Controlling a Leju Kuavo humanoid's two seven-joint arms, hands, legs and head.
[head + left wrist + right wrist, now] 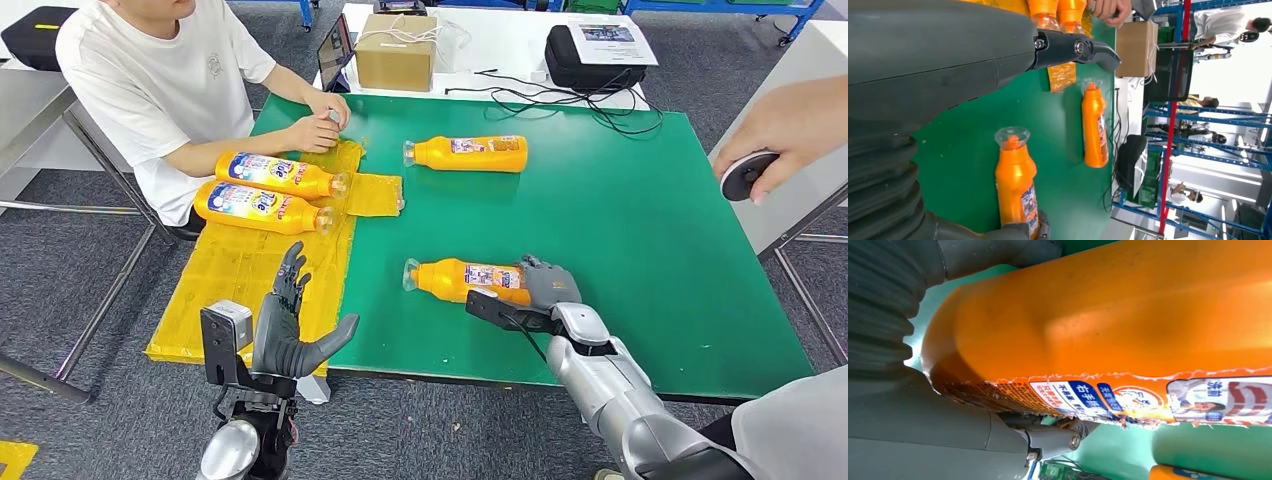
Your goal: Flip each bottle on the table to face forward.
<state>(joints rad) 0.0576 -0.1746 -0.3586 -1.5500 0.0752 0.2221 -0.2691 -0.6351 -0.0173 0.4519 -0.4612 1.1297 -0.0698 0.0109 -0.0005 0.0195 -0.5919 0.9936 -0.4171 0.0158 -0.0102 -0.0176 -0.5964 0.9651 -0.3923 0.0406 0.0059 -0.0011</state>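
Green surface [640, 240]: right hand [545, 285] clamps the near bottle [465, 279]'s base; its smooth plastic could slip mid-turn.

A person in a white T-shirt [160, 80] sits at the far left corner of the green surface [640, 230], both hands resting on its edge. A yellow cloth [240, 270] covers the surface's left end. Behind it, on a white table, stand a cardboard box [396, 50] and a black case [590, 60] with loose cables trailing. At the right, another person's hand [790, 125] holds a round black device.
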